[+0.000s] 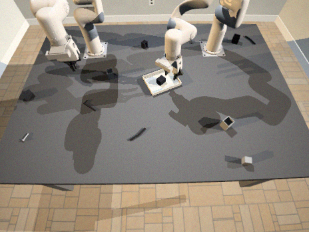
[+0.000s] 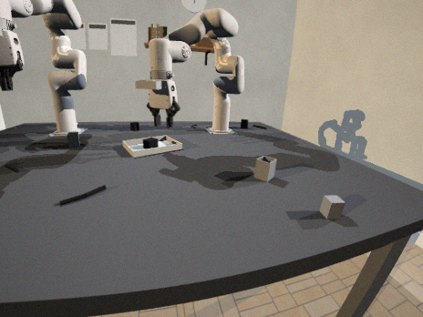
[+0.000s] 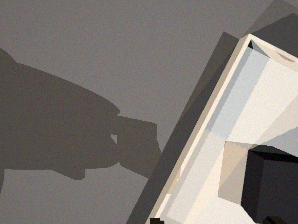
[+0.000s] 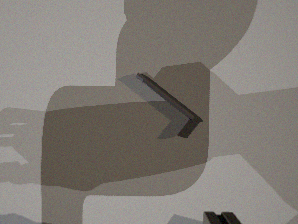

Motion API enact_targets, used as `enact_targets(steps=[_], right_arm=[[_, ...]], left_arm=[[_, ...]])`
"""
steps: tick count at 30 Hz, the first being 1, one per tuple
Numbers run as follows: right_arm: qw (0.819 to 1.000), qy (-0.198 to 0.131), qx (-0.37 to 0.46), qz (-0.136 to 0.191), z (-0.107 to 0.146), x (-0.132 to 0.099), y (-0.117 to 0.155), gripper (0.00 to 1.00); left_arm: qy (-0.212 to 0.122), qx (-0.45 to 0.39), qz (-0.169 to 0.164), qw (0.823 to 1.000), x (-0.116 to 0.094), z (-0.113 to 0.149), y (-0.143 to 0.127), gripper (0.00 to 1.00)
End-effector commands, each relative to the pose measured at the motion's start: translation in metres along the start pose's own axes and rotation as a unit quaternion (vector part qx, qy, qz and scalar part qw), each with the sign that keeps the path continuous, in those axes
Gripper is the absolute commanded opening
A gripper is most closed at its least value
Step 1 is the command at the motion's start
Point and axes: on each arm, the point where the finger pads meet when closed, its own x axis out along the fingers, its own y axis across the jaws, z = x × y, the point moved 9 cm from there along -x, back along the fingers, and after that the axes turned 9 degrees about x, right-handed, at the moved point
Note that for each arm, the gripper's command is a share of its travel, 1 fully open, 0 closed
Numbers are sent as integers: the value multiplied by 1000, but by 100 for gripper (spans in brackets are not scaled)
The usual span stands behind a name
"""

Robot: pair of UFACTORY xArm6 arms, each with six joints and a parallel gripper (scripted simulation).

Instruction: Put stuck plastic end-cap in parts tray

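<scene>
The black end-cap (image 1: 162, 81) (image 2: 150, 143) (image 3: 270, 185) sits inside the parts tray (image 1: 166, 90) (image 2: 157, 152), a shallow cream tray whose rim also shows in the left wrist view (image 3: 206, 114). My left gripper (image 1: 178, 76) (image 2: 163, 125) (image 3: 215, 220) is partly open and empty. It hangs above the tray's back right side in the top view, clear of the cap. My right gripper (image 1: 74, 67) (image 2: 6, 86) (image 4: 222, 218) is shut with nothing on its fingers, high above the table at the left of the top view.
A black L-shaped piece (image 1: 90, 105) (image 4: 170, 100), a small dark box (image 1: 110, 73), a curved black rod (image 1: 138, 134) (image 2: 83, 196) and a bolt (image 1: 25, 137) lie about. A pale open box (image 1: 224, 124) (image 2: 264, 171) and pale cube (image 1: 246, 161) (image 2: 332, 207) stand at the front right.
</scene>
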Motion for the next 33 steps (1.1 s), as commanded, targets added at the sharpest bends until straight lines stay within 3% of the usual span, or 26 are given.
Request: enact_targets(steps=[1,16,21,33], right_arm=[[1000,1,0,0,0,-1,0,0],[1000,1,0,0,0,-1,0,0],[1000,1,0,0,0,-1,0,0],[1000,1,0,0,0,0,0,0]], left_arm=[[3,-18,1,1000,-11,5,-22,57],[14,-112,5,994,-52,49,-117,57],[16,-131,6,991,-59,59,-134,57],[23,-209,7,978,-88,116,-198,57]])
